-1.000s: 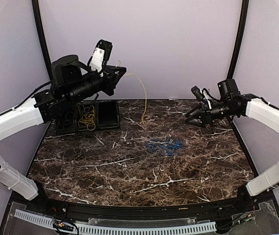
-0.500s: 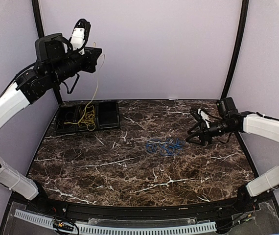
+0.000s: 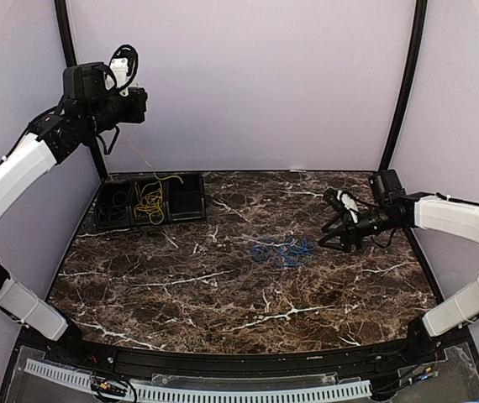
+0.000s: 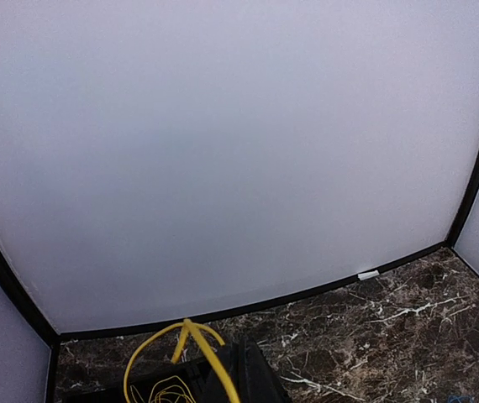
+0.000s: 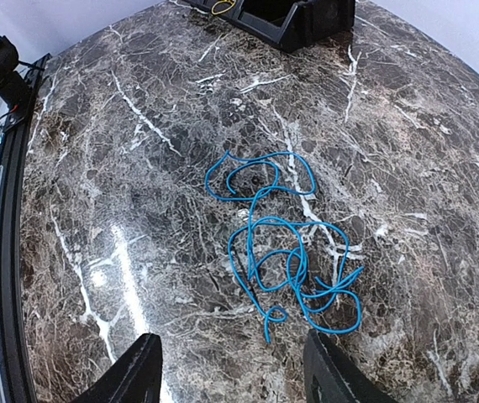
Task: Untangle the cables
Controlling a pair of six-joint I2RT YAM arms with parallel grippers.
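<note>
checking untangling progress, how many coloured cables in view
3: yellow cable in the black tray, back left, another hanging from the left gripper; blue cable loose on the table, mid-right. None look hidden.

the left gripper (image 3: 135,105) has gone higher and more to the left, above the tray (image 3: 191,198). the yellow cable (image 3: 149,201), which hung over the table (image 3: 223,294) before, now hangs over the tray. the right gripper (image 3: 334,223) has come lower, nearer to the blue cable (image 3: 283,250).
</note>
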